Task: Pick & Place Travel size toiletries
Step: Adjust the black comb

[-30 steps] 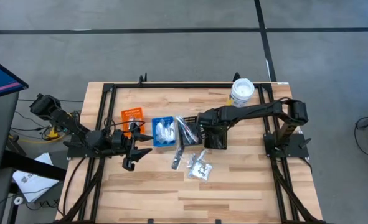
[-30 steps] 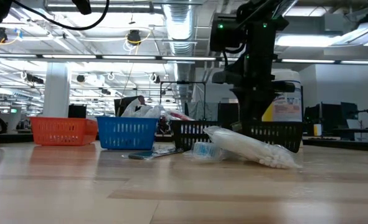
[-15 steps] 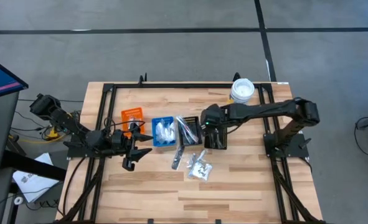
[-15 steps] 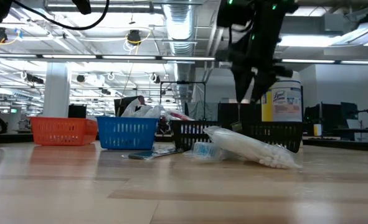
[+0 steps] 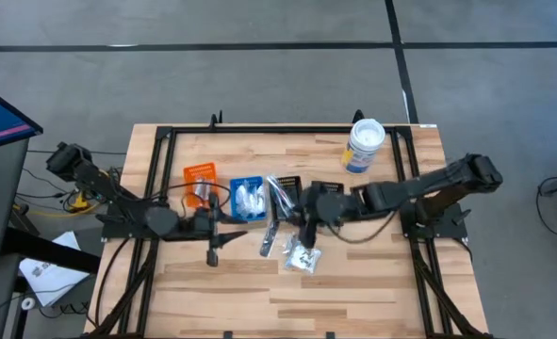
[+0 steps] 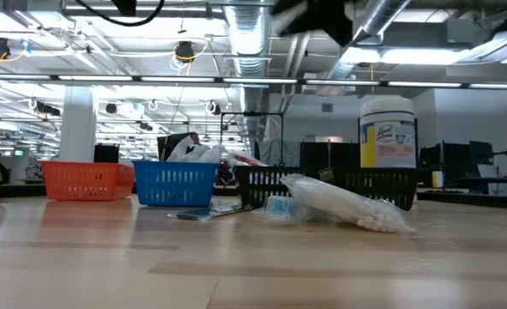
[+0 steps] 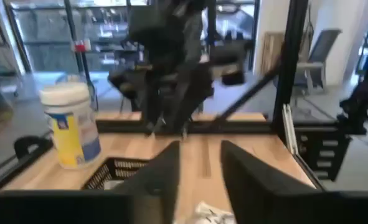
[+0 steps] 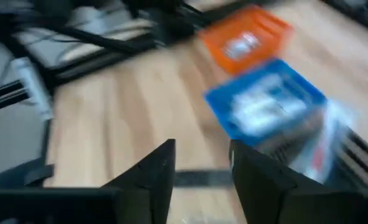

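The loose travel size toiletries (image 5: 299, 254) lie in a small heap on the wooden table: white crinkly packets and silvery pieces, also seen in the low view as toiletries (image 6: 339, 204). White packets lie in the blue bin (image 5: 248, 199). Slim wrapped sticks lie across a black bin (image 5: 285, 196). My right gripper (image 5: 306, 232) hangs partly open high above the heap's far side; its wrist view shows the open right gripper (image 8: 199, 165) blurred. My left gripper (image 5: 214, 252) is open over bare table left of the heap, seen as the left gripper (image 7: 199, 171) facing the right arm.
An orange bin (image 5: 201, 176) stands left of the blue one, and a second black bin (image 5: 327, 191) sits under the right arm. The white tub with a blue label (image 5: 363, 146) stands near the far right corner. Bare wood fills the near half of the table (image 5: 353, 292).
My right gripper has swung from above the black bin toward the table's near edge and a little left, ending over the loose heap. My left gripper has moved toward the table's right and slightly nearer. The toiletries and bins have stayed put.
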